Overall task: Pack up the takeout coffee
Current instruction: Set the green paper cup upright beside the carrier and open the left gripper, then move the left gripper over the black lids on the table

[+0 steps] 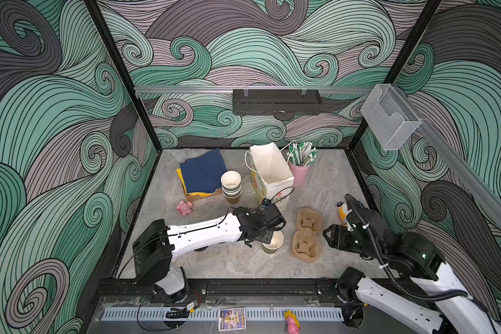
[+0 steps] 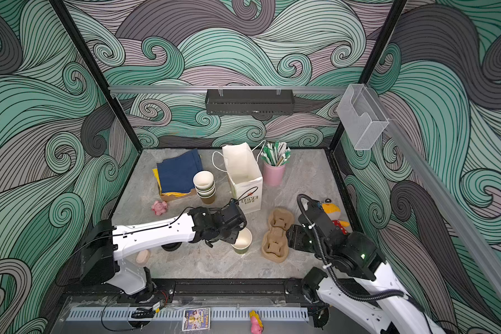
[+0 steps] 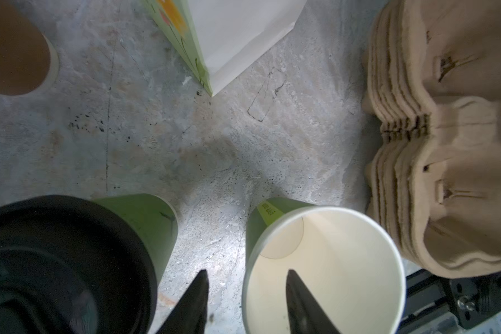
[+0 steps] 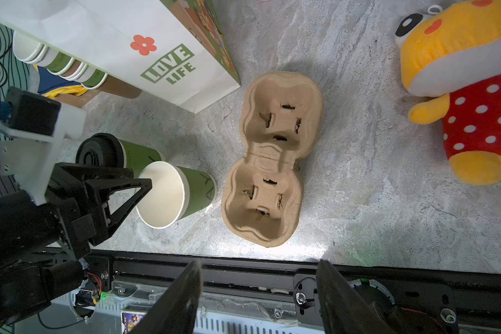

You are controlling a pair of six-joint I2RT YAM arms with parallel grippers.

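Spare cups (image 1: pixel 231 185) are sitting stacked at back left, next to the paper bag (image 1: pixel 269 173). The bag is standing with its mouth open, likely waiting as the final container.

The left gripper (image 3: pixel 246 273) is hanging over the front-middle worktop (image 1: pixel 229 266). Its jaws are standing apart and straddling the rim of the open cup (image 3: pixel 324 274), one finger (image 3: pixel 301 303) inside and the other outside. Neither is pressing the wall, so nothing is being gripped. It is probably set for a rim pinch.

The lidded cup (image 3: pixel 70 260) is standing just beside the open cup, not touching it, and is hidden under the arm in both top views. The open cup is standing on its base with no lid, near the carrier (image 4: pixel 272 159) but not in it.

Both carrier pockets are sitting empty, and the carrier is topping a nested stack of the same.

The right gripper (image 4: pixel 261 289) is hovering at the carrier's right side with its jaws wide and empty, probably ready to steady or lift it. A plush toy (image 4: pixel 460 86) is lying far right, irrelevant to the task.
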